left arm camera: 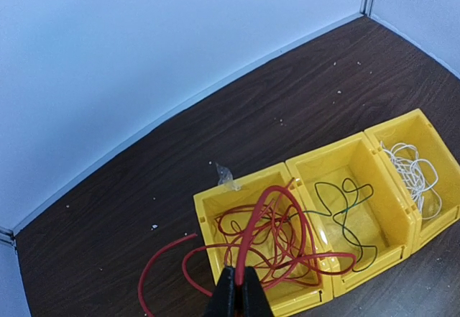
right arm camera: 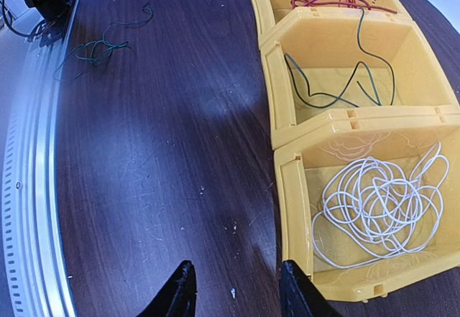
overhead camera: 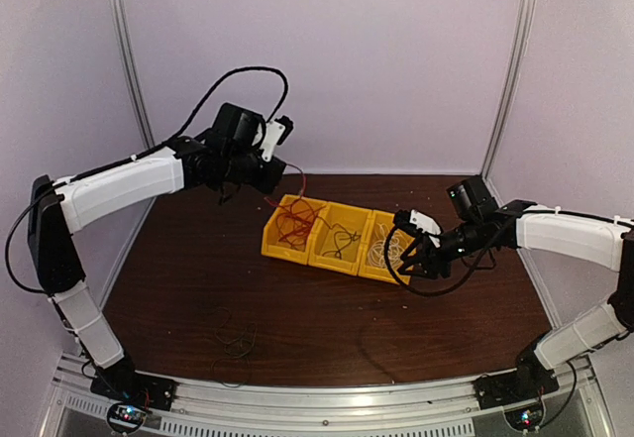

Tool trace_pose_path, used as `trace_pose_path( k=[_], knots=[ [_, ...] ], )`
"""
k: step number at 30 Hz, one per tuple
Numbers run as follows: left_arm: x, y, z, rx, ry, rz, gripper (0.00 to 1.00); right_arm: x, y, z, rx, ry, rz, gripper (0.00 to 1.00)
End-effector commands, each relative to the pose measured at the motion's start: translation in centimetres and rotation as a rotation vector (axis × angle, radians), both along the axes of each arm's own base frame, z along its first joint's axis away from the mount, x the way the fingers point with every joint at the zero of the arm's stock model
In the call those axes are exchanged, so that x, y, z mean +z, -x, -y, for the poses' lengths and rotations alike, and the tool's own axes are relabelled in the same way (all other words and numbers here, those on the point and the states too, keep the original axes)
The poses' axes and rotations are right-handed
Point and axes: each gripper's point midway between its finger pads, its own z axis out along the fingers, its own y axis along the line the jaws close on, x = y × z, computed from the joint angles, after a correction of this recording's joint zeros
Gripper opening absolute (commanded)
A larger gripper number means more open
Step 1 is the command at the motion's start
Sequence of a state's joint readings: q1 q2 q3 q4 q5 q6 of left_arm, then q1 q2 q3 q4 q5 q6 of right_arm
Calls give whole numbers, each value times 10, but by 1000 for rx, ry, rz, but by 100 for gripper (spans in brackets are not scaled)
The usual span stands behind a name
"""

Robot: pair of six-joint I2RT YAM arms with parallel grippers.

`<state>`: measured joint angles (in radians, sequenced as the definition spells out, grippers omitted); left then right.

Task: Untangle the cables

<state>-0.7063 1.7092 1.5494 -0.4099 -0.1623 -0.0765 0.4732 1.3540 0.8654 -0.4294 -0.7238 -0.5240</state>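
The left gripper, pressed together on a loop of the red cable, holds it above the left bin where the rest lies, the middle bin has a dark green cable, the right bin the white cable, just beside the spread right gripper, and what seems another dark cable lies loose on the table.

The worktop is dark wood grain, smooth with a dull sheen, finely scratched. The bins are glossy yellow plastic. The red cable, white cable and dark green cable have smooth sheaths. The rail along the near edge is ribbed matt metal.
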Motion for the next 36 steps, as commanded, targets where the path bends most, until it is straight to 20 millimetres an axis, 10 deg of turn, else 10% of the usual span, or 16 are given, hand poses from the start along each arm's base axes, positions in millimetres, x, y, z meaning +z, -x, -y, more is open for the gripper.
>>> trace_pose_path(
  k=[1,9,25,36],
  knots=[
    [-15,-12,-5,22,-18,2,0,5,-4,0,-9,-3,25,41],
    [-8,-17,-11,19,15,10,0,3,-5,0,-7,2,19,41],
    [-59,-15,61,-220,232,-137,0,-2,-5,1,-9,17,13,41],
    [-132,-41,24,-17,201,-258,0,-4,-4,2,-7,25,14,41]
  ],
)
